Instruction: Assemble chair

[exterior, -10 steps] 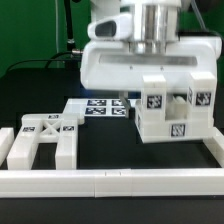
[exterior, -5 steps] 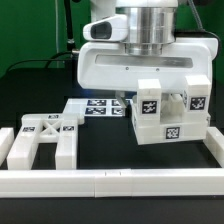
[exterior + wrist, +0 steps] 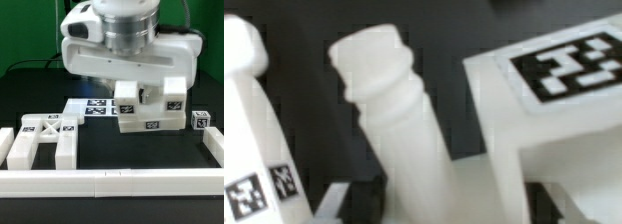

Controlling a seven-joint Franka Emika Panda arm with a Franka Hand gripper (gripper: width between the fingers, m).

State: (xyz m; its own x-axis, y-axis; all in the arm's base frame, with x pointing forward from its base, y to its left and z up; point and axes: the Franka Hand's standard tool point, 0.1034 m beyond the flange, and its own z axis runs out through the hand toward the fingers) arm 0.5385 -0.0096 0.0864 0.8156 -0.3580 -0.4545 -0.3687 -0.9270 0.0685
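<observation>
My gripper [image 3: 142, 94] hangs above the table's middle, shut on a white blocky chair assembly [image 3: 150, 108] that carries several square tags and is held clear of the table. In the wrist view a rounded white post [image 3: 393, 110] of that assembly runs between my dark fingers [image 3: 335, 200], beside a flat panel [image 3: 562, 90] with a large tag. A white X-braced frame [image 3: 45, 135] lies flat on the table at the exterior view's left. A small tagged white part [image 3: 201, 120] sits at the exterior view's right.
The marker board [image 3: 92, 106] lies flat behind the held assembly. A long low white border rail [image 3: 110, 181] runs along the front, with a short arm at the right [image 3: 214, 145]. Black cables trail at the back left.
The gripper has carried the assembly toward the exterior view's left and turned it, but the same tagged faces show. The small tagged part at the right has come into view.
</observation>
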